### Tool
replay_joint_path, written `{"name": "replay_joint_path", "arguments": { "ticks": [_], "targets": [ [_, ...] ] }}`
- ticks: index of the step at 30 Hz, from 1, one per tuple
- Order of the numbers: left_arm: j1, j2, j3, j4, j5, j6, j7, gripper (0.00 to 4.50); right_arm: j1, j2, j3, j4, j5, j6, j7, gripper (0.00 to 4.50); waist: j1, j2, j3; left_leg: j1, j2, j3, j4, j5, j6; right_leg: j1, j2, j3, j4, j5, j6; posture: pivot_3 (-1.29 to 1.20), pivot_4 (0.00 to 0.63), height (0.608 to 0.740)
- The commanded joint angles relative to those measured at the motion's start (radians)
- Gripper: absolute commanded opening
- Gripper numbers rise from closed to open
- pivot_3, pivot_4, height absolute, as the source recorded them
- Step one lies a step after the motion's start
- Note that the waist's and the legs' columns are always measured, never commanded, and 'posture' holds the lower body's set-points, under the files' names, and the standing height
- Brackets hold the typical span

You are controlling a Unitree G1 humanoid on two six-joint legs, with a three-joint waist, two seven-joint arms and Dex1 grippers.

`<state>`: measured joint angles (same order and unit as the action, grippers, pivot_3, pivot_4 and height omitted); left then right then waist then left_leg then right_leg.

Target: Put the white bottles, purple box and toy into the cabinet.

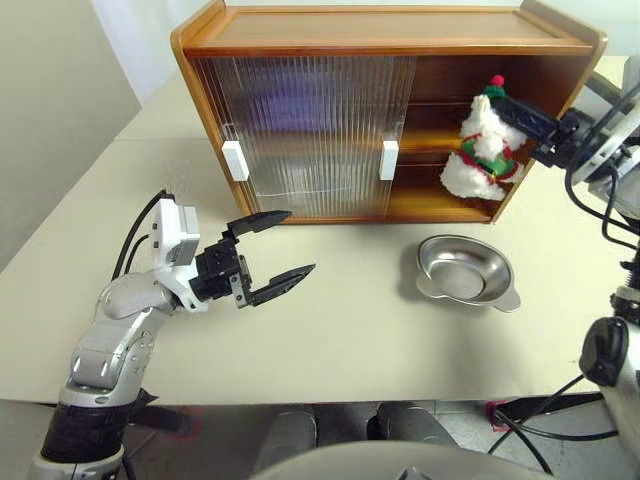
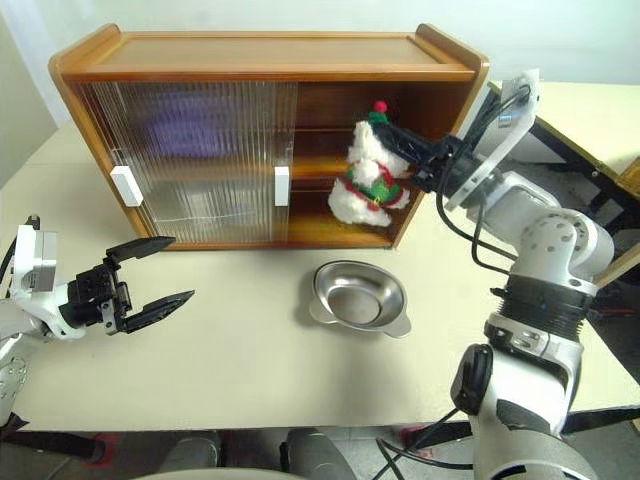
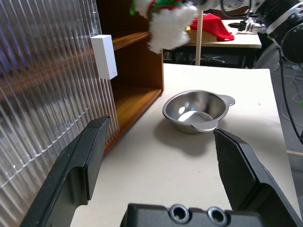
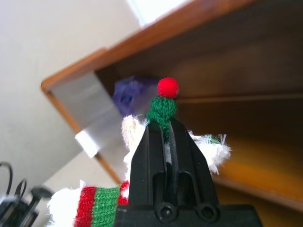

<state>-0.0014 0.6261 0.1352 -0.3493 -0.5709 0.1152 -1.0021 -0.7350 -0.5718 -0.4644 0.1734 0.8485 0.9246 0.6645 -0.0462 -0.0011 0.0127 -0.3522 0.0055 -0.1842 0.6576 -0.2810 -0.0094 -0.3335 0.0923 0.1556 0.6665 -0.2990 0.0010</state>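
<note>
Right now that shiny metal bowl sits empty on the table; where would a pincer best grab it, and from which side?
Probably by one of the flat handle tabs on the metal bowl's rim, coming from above or the side. The bowl stands upright and is wide and rounded, likely too wide to span, while a tab is thin enough to pinch. The open left pincer is free; the right pincer is shut on the toy.

Your left end effector (image 1: 270,256) hangs low, its forearm angled up from the left, both black fingers (image 1: 258,220) spread wide apart with nothing between them. Your right arm reaches in from the right, raised higher and bent at the wrist (cables looping off it), and the right end effector (image 2: 392,138) has its fingers pinched tight on the toy (image 2: 368,178).
</note>
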Motion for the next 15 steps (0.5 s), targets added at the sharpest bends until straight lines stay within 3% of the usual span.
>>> {"name": "replay_joint_path", "arguments": {
  "ticks": [1, 15],
  "targets": [
    [-0.004, 0.004, -0.009, -0.001, 0.011, 0.007, 0.003, 4.50, -0.044, 0.059, -0.027, 0.053, -0.023, -0.110, -0.072, 0.01, -0.002, 0.000, 0.000, 0.000, 0.000, 0.000, 0.000, 0.000, 0.000, 0.000, 0.000, 0.000, 0.000, 0.000, 0.000, -0.07, 0.009, 0.740],
    [-0.002, 0.008, -0.006, -0.017, 0.008, 0.016, 0.014, 4.50, -0.255, 0.263, -0.134, 0.435, -0.082, -0.541, -0.378, 0.01, -0.005, 0.004, -0.002, -0.014, 0.002, -0.002, 0.000, 0.000, 0.001, -0.015, -0.001, -0.002, 0.001, 0.009, -0.008, -0.06, 0.009, 0.740]
  ]
}}
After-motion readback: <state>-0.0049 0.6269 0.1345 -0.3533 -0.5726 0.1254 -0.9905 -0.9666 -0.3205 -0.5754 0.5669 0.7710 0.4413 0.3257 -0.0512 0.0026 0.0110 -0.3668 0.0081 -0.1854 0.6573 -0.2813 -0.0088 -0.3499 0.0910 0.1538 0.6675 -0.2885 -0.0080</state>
